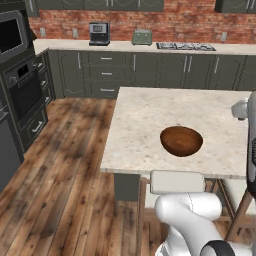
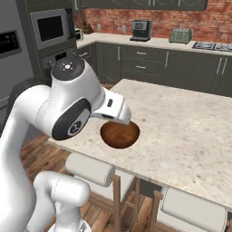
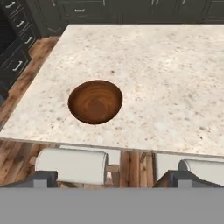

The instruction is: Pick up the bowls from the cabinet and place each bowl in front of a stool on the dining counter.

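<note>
- The round, shiny dark-brown wooden bowl (image 1: 181, 141) sits upright on the big beige speckled stone dining counter (image 1: 145, 115), near the front edge.
- A stool with a white padded seat (image 1: 177, 182) stands just in front of that edge, right by the bowl.
- The hand view looks down on the bowl (image 3: 95, 101), so its wood rings show inside. The bowl has nothing in it.
- The gripper (image 3: 111, 179) is up in the air, well apart from the bowl, and holds nothing.
- Its two dark fingertips (image 3: 41, 178) sit far apart at the bottom of the hand view, so the jaws are spread wide.
- The hand view shows two white stools side by side, the left one (image 3: 72, 164) and a second white stool (image 3: 203, 168) to its right.
- In the right base view the big white arm (image 2: 72, 104) stands in front and covers part of the bowl (image 2: 119, 134).
- The left base view shows the brown wooden floor (image 1: 65, 170) and a black wall oven (image 1: 22, 90) on the left side.
- On the far counter by the red brick wall (image 1: 175, 20) stand a dark coffee machine (image 1: 99, 34) and a pale green toaster (image 1: 142, 37).
- A stove top (image 1: 185, 46) lies to the right of the toaster.
- The right base view shows a dark microwave (image 2: 50, 28) set high in the wall.
- No words or brand names can be read on any of these things; they are too small and blurry.
</note>
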You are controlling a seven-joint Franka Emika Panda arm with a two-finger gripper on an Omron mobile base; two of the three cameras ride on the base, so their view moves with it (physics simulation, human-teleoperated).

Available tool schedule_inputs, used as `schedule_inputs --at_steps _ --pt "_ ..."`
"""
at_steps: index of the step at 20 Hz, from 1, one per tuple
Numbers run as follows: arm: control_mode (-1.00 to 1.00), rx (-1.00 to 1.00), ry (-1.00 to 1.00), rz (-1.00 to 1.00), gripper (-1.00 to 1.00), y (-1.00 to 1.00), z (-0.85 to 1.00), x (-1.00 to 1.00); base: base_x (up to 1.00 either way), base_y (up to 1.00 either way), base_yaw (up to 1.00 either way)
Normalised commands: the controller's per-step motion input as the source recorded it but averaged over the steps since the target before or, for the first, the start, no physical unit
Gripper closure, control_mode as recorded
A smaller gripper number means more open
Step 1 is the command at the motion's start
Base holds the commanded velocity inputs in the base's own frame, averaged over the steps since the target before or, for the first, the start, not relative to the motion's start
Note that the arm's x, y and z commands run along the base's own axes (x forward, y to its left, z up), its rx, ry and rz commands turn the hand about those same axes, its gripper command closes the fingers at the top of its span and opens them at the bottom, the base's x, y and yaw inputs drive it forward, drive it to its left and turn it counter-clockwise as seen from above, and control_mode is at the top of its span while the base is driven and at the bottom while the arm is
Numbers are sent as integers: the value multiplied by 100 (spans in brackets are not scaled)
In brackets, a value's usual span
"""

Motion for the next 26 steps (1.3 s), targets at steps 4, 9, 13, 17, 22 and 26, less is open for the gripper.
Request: schedule_inputs --at_steps 4,9,13,17,22,26 --pt "-100 -7 -55 0 -100 39 2 -49 0 0 0" --pt "-100 0 -13 0 -100 30 18 -16 0 0 0" --pt "-100 -3 -11 0 -100 34 5 -6 0 0 0" --pt "-100 0 0 0 -100 10 0 0 0 0 0" --pt "100 0 0 0 -100 0 0 0 -3 3 0" --pt "100 0 0 0 -100 0 0 0 -22 41 4"
